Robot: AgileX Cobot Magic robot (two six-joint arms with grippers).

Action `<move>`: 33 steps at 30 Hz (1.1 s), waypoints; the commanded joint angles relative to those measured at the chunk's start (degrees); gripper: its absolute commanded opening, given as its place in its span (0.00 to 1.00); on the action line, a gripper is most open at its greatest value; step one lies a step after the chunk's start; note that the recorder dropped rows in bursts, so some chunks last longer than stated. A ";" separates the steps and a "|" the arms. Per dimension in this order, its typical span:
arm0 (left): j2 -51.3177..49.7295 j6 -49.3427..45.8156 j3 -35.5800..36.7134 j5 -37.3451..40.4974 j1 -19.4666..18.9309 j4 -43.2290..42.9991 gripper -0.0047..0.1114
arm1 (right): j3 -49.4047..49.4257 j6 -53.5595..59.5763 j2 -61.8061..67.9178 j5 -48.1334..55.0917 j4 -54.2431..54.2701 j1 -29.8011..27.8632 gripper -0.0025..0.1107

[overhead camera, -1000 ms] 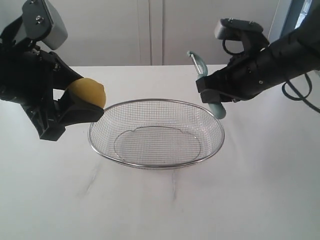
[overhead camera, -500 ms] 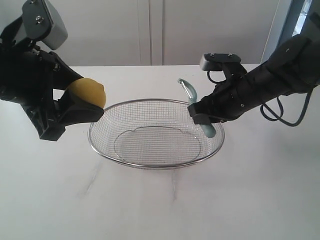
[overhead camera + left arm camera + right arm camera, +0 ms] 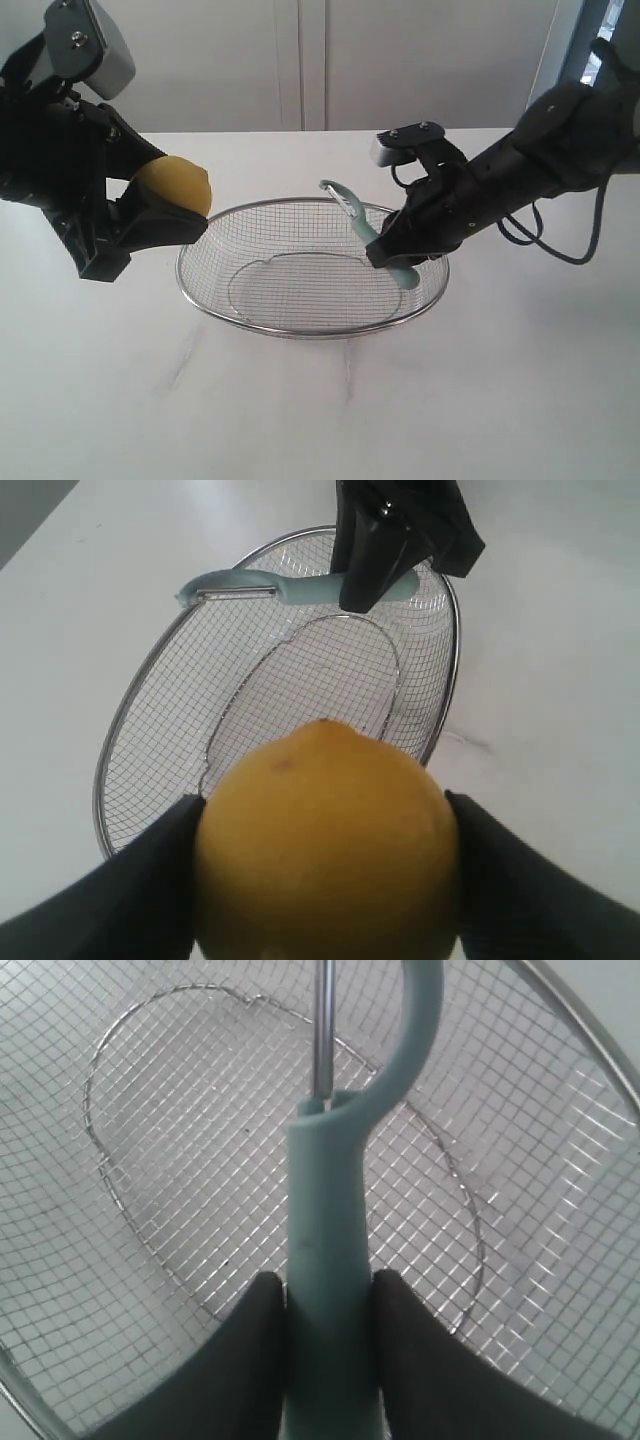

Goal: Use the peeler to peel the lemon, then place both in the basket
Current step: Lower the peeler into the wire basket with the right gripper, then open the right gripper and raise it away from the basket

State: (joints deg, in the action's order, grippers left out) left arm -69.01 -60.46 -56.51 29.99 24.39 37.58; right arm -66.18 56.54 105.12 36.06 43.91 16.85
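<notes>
The yellow lemon (image 3: 174,186) hangs in the air left of the basket (image 3: 200,295), and my left gripper (image 3: 165,205) is shut on it. In the left wrist view the lemon (image 3: 325,845) fills the space between the black fingers (image 3: 140,890), with the basket (image 3: 452,630) beyond it. My right gripper (image 3: 392,250) is shut on the pale teal handle of the peeler (image 3: 372,237), which sits low over the basket's right half, blade end pointing toward the middle. The right wrist view shows the peeler (image 3: 328,1260) pinched between two fingers (image 3: 250,1350) above the basket's mesh (image 3: 180,1160).
The basket sits on a white table (image 3: 320,410). A pale wall with panel seams (image 3: 300,60) stands behind it. The right arm's cable (image 3: 585,240) loops beside the arm.
My right gripper has carried the peeler leftward and down, from above the basket's far right rim to inside its right half. The left gripper and lemon have stayed still.
</notes>
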 commanded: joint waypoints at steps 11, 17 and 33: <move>0.32 0.46 0.09 0.63 0.31 1.53 0.04 | -5.21 -33.27 0.05 0.97 -34.95 8.22 0.02; 0.32 0.46 0.09 0.63 0.31 1.53 0.04 | -5.21 -33.27 2.15 -0.54 -34.85 8.22 0.02; 0.32 0.46 0.09 0.63 0.31 1.53 0.04 | -5.21 -32.65 5.30 -1.43 -34.30 8.22 0.08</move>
State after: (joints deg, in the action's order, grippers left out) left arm -69.01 -60.46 -56.51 29.99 24.39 37.58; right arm -70.87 23.52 110.38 35.20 9.50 25.08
